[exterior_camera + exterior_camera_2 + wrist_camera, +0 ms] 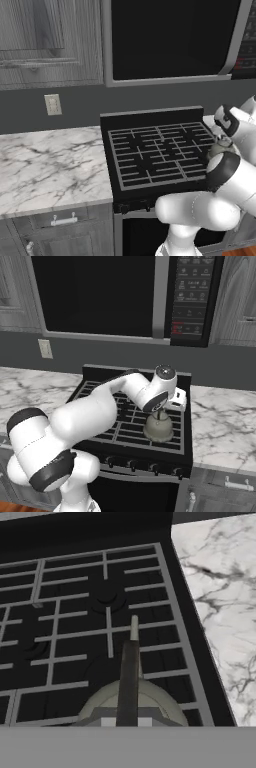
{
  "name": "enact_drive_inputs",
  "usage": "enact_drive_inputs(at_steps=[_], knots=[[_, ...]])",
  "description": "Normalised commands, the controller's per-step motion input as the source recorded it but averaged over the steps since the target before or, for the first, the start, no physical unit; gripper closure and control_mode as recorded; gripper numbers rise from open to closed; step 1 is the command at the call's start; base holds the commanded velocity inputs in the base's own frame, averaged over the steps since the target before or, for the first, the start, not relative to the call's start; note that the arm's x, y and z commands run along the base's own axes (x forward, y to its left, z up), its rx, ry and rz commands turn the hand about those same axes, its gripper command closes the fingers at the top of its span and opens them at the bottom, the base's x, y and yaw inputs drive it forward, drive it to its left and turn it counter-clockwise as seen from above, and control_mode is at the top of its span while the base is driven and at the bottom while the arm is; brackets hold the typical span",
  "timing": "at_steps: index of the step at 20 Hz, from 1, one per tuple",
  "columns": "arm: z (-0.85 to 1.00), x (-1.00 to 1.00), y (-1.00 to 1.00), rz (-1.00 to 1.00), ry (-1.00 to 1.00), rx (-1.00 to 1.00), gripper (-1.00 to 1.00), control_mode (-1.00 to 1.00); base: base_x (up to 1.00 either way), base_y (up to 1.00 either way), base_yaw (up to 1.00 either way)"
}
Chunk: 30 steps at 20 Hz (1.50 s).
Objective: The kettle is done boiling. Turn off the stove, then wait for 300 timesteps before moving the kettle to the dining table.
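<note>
Kettle (159, 428) sits on the front right burner of the stove (127, 426), beside the marble counter (222, 421). End effector (161, 415) directly above it, pinched shut on the kettle's dark arched handle (top grip suits a straight lift). Kettle apparently not yet lifted.

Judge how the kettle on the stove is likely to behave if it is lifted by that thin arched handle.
The kettle looks like rigid metal, so it should not flex. Held by the thin dark handle over its top, the squat body would probably hang below and may swing or pivot. The handle's narrow bar might slip in the jaws. Its wide base on the stove grates suggests it rarely tips when set down.
</note>
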Motion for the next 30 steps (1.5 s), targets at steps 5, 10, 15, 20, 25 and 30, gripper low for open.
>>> enact_drive_inputs(at_steps=[5,10,15,20,25,30], knots=[[0.46,-0.25,0.0,-0.02,0.0,-0.06,1.0,-1.0,0.0,0.0,0.0],[0.41,-0.2,0.0,-0.03,0.0,-0.06,1.0,-1.0,0.0,0.0,0.0],[0.14,0.0,0.01,-0.05,0.0,-0.03,1.0,-1.0,0.0,0.0,0.0],[0.0,0.0,0.0,0.0,0.0,0.0,1.0,-1.0,0.0,0.0,0.0],[0.0,-0.01,0.0,0.0,0.0,0.0,1.0,1.0,-0.22,-0.03,-0.02],[0.0,0.0,0.0,0.0,0.0,0.0,1.0,1.0,-0.9,-0.21,-0.17]])
